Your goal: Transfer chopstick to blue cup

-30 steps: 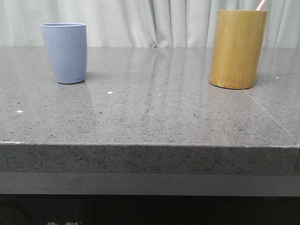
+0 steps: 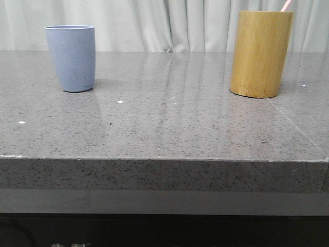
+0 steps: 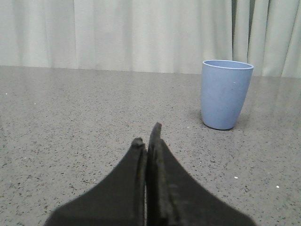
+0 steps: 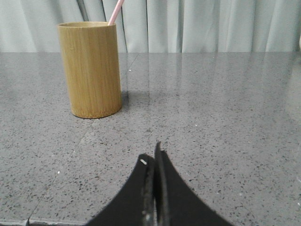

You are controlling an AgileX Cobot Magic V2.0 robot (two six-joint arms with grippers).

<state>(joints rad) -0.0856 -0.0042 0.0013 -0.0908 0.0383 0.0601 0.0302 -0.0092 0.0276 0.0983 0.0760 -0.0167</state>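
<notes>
The blue cup (image 2: 71, 58) stands upright at the far left of the grey stone table (image 2: 164, 128). A tall bamboo cylinder (image 2: 260, 54) stands at the far right, and the pale pink chopstick (image 2: 286, 5) leans out of its top, only its tip showing. In the left wrist view my left gripper (image 3: 147, 136) is shut and empty, low over the table, with the blue cup (image 3: 225, 94) some way ahead of it and off to one side. My right gripper (image 4: 153, 154) is shut and empty too, short of the bamboo cylinder (image 4: 91, 69) and its chopstick (image 4: 115, 12).
A pale curtain (image 2: 164, 23) hangs behind the table. The table's front edge (image 2: 164, 159) runs across the front view. A seam in the stone (image 2: 298, 126) passes near the bamboo cylinder.
</notes>
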